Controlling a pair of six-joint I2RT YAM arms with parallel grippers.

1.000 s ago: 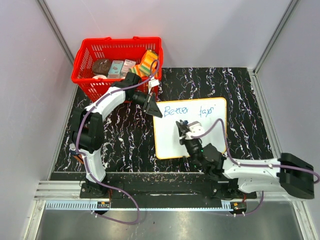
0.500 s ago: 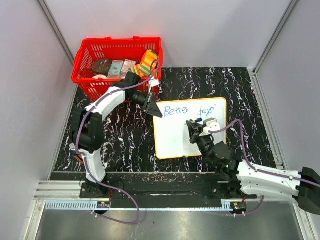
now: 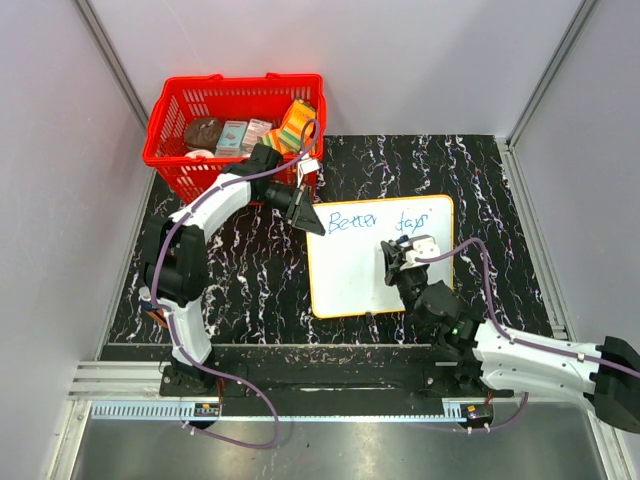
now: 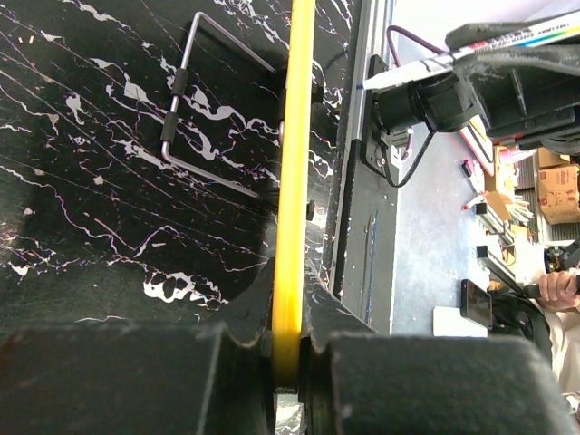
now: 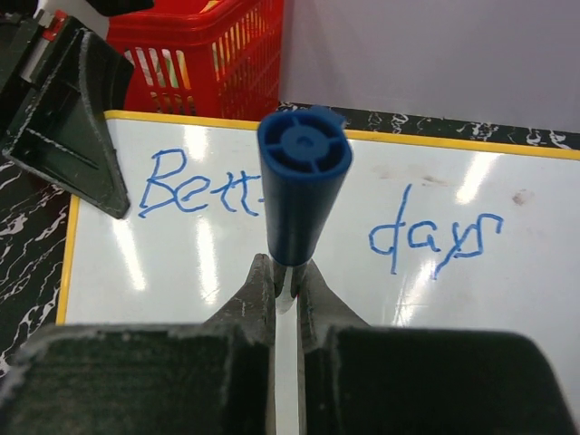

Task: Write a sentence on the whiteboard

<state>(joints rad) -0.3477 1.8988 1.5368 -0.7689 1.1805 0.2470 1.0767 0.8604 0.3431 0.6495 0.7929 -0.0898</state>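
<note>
The whiteboard (image 3: pixel 370 280) is held upright over the black marbled table, white with a yellow rim. The sentence (image 3: pixel 380 221) runs along its top in blue; only "Better days" shows, no second line. My left gripper (image 3: pixel 312 222) is shut on the board's top left corner; the left wrist view shows the yellow rim (image 4: pixel 294 163) clamped between the jaws (image 4: pixel 287 304). My right gripper (image 3: pixel 402 264) is in front of the board's right centre, shut on a blue marker (image 5: pixel 304 172), (image 4: pixel 426 68). The words (image 5: pixel 195 186) lie beyond it. I cannot tell whether the tip touches.
A red basket (image 3: pixel 180 150) with several packets stands at the back left, just behind the left arm; it also shows in the right wrist view (image 5: pixel 217 54). Grey walls close the table in on three sides. A metal wire bracket (image 4: pixel 195 127) lies on the table.
My right gripper has moved to the right with the marker, from near the board's centre to below "days". The left gripper and the board have not moved.
</note>
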